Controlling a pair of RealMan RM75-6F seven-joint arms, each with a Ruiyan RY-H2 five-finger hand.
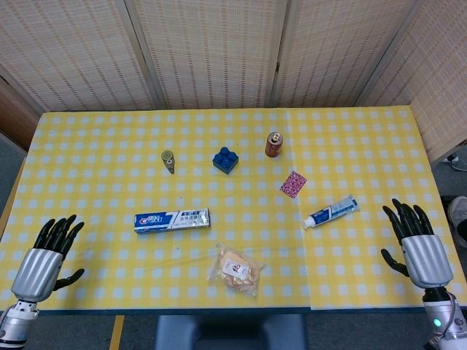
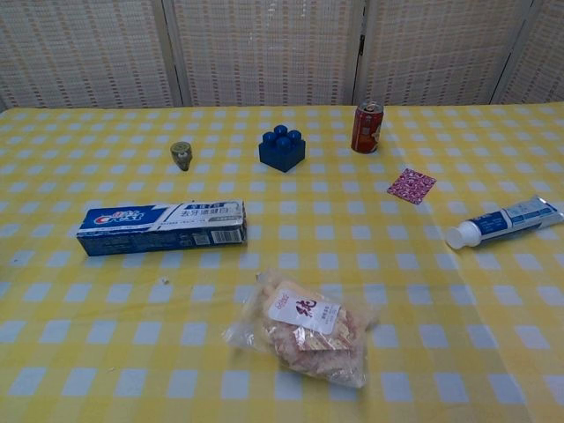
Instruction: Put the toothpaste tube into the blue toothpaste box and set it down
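- Left hand (image 1: 45, 257): at the near left corner of the table (image 1: 87, 189), fingers spread and pointing away, holding nothing. Seen in the head view only.
- Right hand (image 1: 417, 244): at the near right edge of the table, fingers spread apart, holding nothing. Seen in the head view only.
- Toothpaste tube (image 1: 332, 212): lying flat on the yellow checked cloth, just left of the right hand and slightly beyond it, white cap end pointing left toward the middle of the table, tail angled away. Untouched by either hand.
- Blue toothpaste box (image 1: 171, 219): lying flat on its long side, to the right of the left hand and a little beyond it, well apart from the tube. Whether its end flaps are open cannot be told.
- Snack bag (image 1: 236, 270): clear packet with a pale label, between the two hands, near the front edge.
- Blue building block (image 1: 225, 160): far beyond both hands, mid-table.
- Red can (image 1: 273, 144): upright, just right of the block.
- Pink patterned square (image 1: 292, 184): flat, between the can and the tube.
- Small round grey-green item (image 1: 168, 160): beyond the box, left of the block; its kind is unclear.
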